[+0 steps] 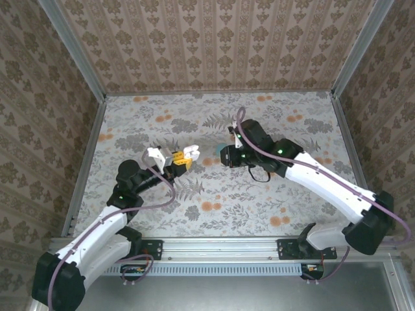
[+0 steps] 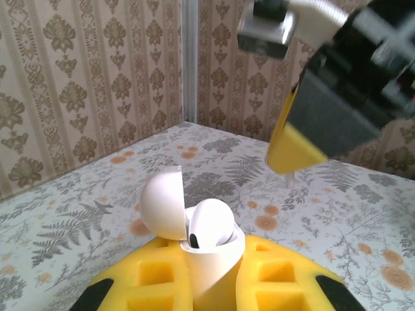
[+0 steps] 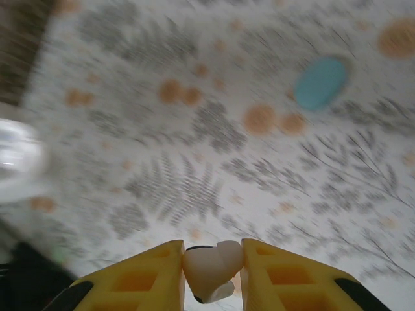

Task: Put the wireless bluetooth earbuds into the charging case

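My left gripper [image 1: 180, 160] [image 2: 211, 259] is shut on the white charging case [image 2: 211, 259] [image 1: 189, 153] and holds it upright above the table. Its lid [image 2: 162, 202] is swung open to the left. One whitish earbud [image 2: 211, 223] sits in the case. My right gripper [image 1: 225, 155] [image 3: 211, 259] is shut on a second whitish earbud [image 3: 211, 271], pinched between its yellow pads. It hovers just right of the case. In the left wrist view, one yellow finger [image 2: 293, 146] of the right gripper hangs above and to the right of the case, with the bud's stem [image 2: 290, 176] poking out below it.
A teal pebble-shaped piece [image 3: 320, 83] lies on the floral tabletop [image 1: 259, 201] beyond the right gripper. Papered walls with metal corner rails [image 1: 84, 155] close the table on three sides. Both arm bases sit at the near edge.
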Controlling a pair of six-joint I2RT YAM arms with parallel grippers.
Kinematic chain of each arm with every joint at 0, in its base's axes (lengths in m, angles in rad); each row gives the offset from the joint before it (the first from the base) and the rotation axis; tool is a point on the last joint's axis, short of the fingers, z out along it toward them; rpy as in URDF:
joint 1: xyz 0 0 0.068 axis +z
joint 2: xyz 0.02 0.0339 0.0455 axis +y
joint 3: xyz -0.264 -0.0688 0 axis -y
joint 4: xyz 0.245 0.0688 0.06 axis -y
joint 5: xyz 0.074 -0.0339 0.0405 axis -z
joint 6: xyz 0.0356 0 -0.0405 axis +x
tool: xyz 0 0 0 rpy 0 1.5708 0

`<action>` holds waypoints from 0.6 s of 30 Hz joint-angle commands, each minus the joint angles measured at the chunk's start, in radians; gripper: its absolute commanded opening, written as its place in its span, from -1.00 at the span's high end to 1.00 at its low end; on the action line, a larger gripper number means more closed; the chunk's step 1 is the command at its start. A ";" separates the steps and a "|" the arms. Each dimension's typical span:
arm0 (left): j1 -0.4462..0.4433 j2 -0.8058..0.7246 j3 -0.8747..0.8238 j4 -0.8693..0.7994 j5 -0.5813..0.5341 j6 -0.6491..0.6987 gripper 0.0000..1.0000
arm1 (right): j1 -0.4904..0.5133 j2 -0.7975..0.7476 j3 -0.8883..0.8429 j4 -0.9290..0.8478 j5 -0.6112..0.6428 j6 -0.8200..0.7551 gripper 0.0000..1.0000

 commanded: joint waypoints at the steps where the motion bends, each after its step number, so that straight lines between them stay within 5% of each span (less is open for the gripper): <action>1: 0.009 0.015 0.052 0.107 0.091 -0.058 1.00 | -0.002 -0.051 -0.034 0.223 -0.164 0.012 0.47; 10: 0.009 0.101 0.098 0.259 0.246 -0.213 1.00 | -0.001 -0.100 -0.072 0.406 -0.370 -0.081 0.48; 18: 0.009 0.113 0.103 0.338 0.271 -0.293 1.00 | -0.002 -0.118 -0.074 0.464 -0.404 -0.137 0.52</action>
